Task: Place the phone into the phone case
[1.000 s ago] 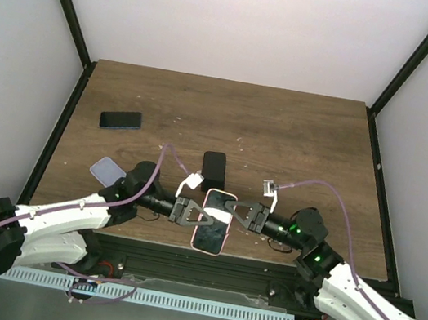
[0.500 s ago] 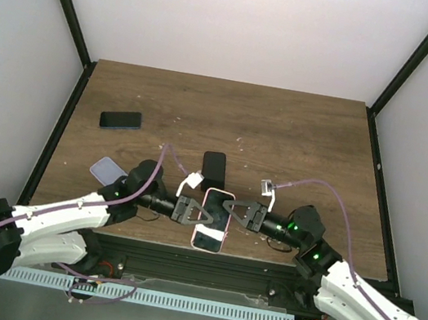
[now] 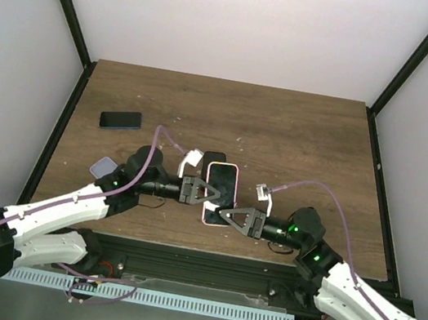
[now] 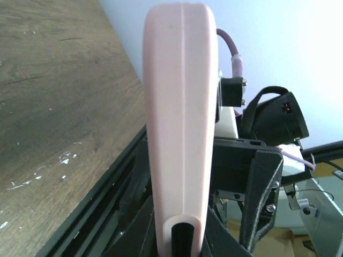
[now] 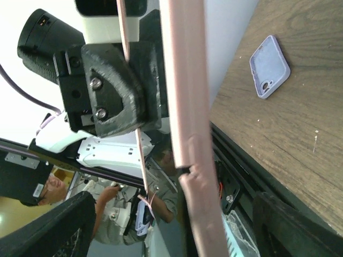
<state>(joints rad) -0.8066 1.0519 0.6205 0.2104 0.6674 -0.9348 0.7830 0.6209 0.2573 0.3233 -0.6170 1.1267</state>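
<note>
Case [image 4: 181,107] with the phone [image 3: 222,190] seemingly seated in it has shifted back from the near edge and now overlaps the black phone [image 3: 214,158]. Left claw [image 3: 196,190] is clamped on the case's side. Right claw [image 3: 231,215] sits at the lower corner, fingers apart. Insertion looks about done. Far worktop [image 3: 301,134] is open; a purple case [image 3: 103,167] lies to the left.

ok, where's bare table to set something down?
Free: far half of the table behind the black phone, and its right side past the right arm. Crowded: near centre, where left gripper and right gripper meet at the pink phone case; blue-edged phone and lilac case sit left.
</note>
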